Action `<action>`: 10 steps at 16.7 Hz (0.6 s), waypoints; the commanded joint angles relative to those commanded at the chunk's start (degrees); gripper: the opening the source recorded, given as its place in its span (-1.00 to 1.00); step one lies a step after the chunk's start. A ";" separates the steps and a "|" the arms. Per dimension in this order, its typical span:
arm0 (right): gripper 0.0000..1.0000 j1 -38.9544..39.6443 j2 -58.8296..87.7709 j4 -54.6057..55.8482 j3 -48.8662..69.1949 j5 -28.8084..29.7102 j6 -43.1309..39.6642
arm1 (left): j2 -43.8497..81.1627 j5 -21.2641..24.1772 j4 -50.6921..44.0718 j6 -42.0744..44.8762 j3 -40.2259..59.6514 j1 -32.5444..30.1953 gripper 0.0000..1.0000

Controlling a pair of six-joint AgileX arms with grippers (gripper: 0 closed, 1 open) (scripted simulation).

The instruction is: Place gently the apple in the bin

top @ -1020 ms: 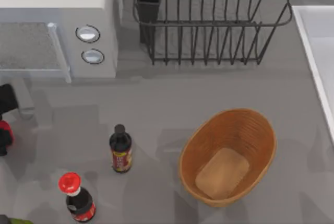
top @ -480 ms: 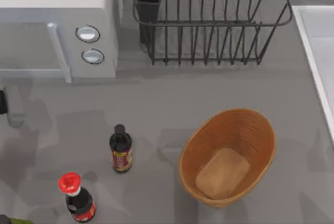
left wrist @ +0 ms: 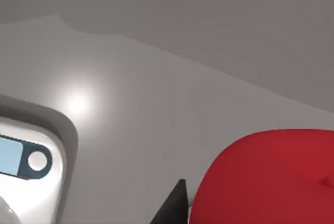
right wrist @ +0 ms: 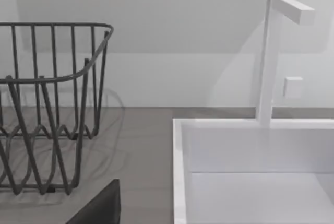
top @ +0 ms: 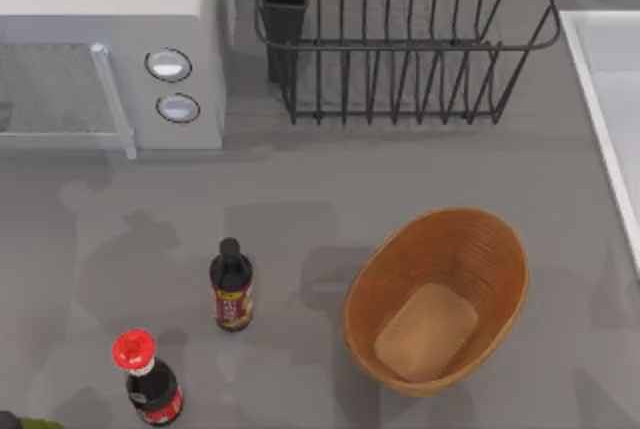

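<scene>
My left wrist view has the apple (left wrist: 271, 179) beside a dark fingertip (left wrist: 175, 208), probably gripped; jaw gap unclear. Wicker bin (top: 505, 249) sits at table's 4 o'clock.

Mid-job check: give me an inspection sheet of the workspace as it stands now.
Surface: grey table, shadows only.
Job's things: apple red, close beside a dark left gripper finger; bin empty, at the table's right front.
Clutter: black-capped bottle and red-capped bottle upright, front left.
Grippers: right gripper finger dark, near the dish rack.
Cables: nothing seen.
Surroundings: microwave back left; sink with faucet right.
</scene>
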 joint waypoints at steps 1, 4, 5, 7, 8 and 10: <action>1.00 0.00 0.00 0.00 0.00 0.00 0.00 | -0.27 0.39 -1.05 -0.60 1.26 0.02 -1.00; 1.00 0.00 0.00 0.00 0.00 0.00 0.00 | -0.27 1.35 -3.37 -2.02 3.14 0.22 -1.00; 1.00 0.00 0.00 0.00 0.00 0.00 0.00 | -0.23 1.43 -3.54 -2.14 3.24 0.24 -1.00; 1.00 0.00 0.00 0.00 0.00 0.00 0.00 | -0.23 1.43 -3.54 -2.14 3.24 0.24 -1.00; 1.00 0.00 0.00 0.00 0.00 0.00 0.00 | -0.23 1.43 -3.54 -2.14 3.24 0.24 -1.00; 1.00 0.00 0.00 0.00 0.00 0.00 0.00 | -0.13 1.33 -3.41 -1.98 3.11 0.28 -1.00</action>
